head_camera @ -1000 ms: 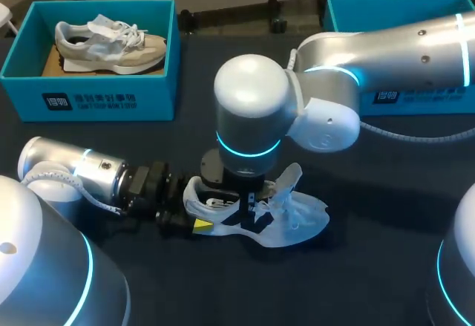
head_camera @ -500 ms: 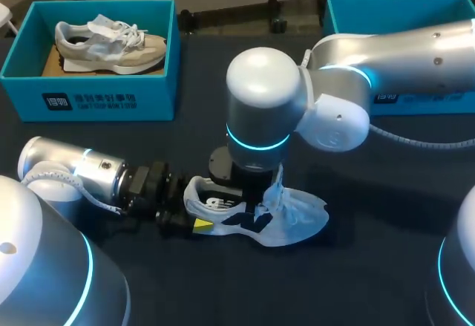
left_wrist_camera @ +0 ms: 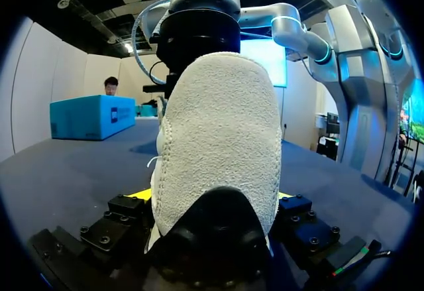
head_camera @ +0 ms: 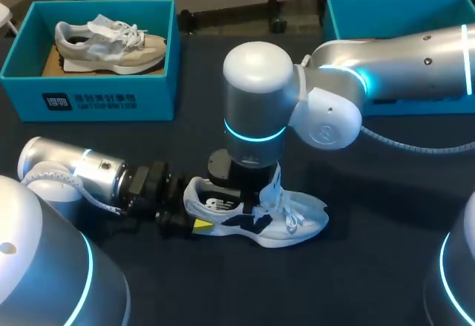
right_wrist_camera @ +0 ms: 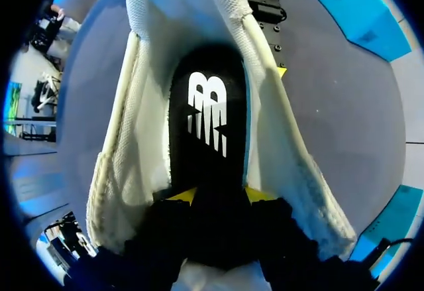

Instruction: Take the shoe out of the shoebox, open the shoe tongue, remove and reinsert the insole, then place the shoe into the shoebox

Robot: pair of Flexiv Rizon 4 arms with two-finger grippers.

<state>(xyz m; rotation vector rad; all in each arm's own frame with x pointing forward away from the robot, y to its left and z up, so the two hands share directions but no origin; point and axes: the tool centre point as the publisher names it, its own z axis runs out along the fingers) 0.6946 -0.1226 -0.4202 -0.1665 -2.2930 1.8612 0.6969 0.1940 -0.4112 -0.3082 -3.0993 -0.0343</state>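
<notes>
head view: white shoe [head_camera: 260,218] sits lower middle on the dark table [head_camera: 371,266], toe to the right. left arm [head_camera: 82,174] lies low and nearly level from the lower left, left gripper [head_camera: 194,211] at the heel. right arm [head_camera: 401,59] crosses from the right edge, wrist turned straight down over the shoe, right gripper [head_camera: 249,192] in its opening. blue shoebox [head_camera: 89,99] upper left holds a second shoe [head_camera: 111,44].

left wrist view: heel [left_wrist_camera: 218,152] fills the gap; fingers seem pressed on it from both sides.

right wrist view: yellow fingertips [right_wrist_camera: 182,195] pinch the black insole [right_wrist_camera: 209,118], which lies inside the shoe ahead of them.
</notes>
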